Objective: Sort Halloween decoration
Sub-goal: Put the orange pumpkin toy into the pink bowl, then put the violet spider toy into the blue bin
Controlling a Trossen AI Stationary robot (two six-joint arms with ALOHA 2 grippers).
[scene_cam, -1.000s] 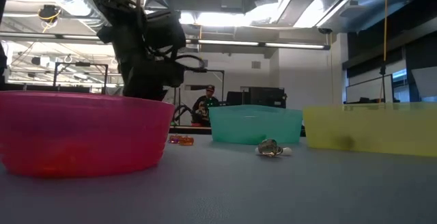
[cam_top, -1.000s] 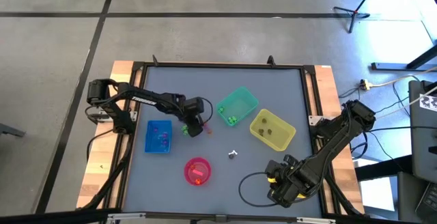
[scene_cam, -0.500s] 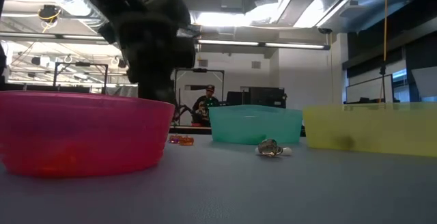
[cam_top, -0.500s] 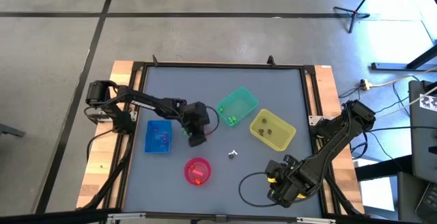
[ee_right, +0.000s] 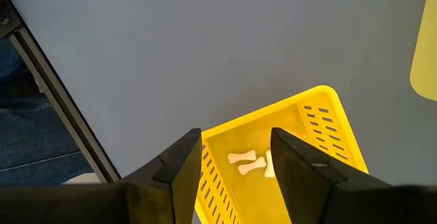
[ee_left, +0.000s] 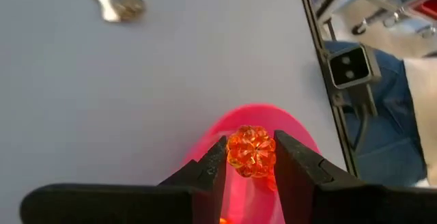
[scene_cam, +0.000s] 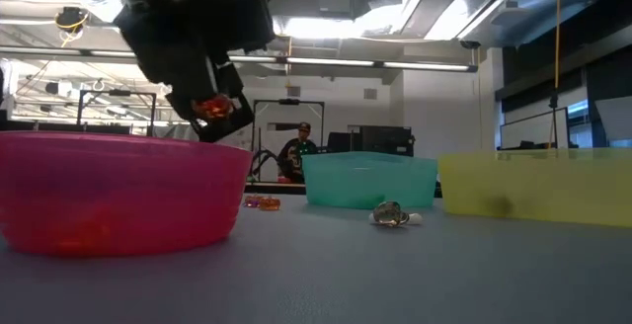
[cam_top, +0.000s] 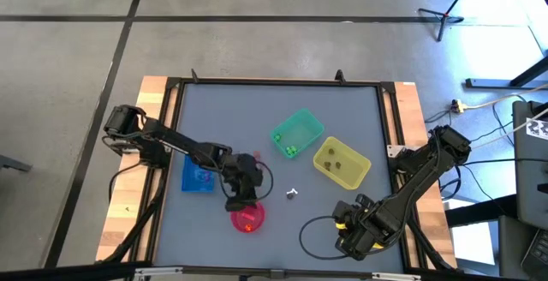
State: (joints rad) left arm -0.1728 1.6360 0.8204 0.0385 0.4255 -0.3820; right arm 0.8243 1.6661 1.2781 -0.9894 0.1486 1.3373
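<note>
Left gripper [ee_left: 250, 157] hung over the pink bowl [cam_top: 247, 216], jaws clamped on an orange faceted trinket [ee_left: 250, 151]; in the low view it sat just above the bowl's rim. More orange pieces lay in the bowl. A grey-and-white trinket [cam_top: 291, 194] lay loose on the table [cam_top: 257, 110], between the bowl and the yellow bin [cam_top: 341, 163]. Green bin [cam_top: 297, 134] and blue bin [cam_top: 199, 171] stood nearby. Right gripper [ee_right: 234, 157] waited at the table's near right corner, jaws apart, empty; white bones [ee_right: 247, 161] showed in a separate yellow basket below.
</note>
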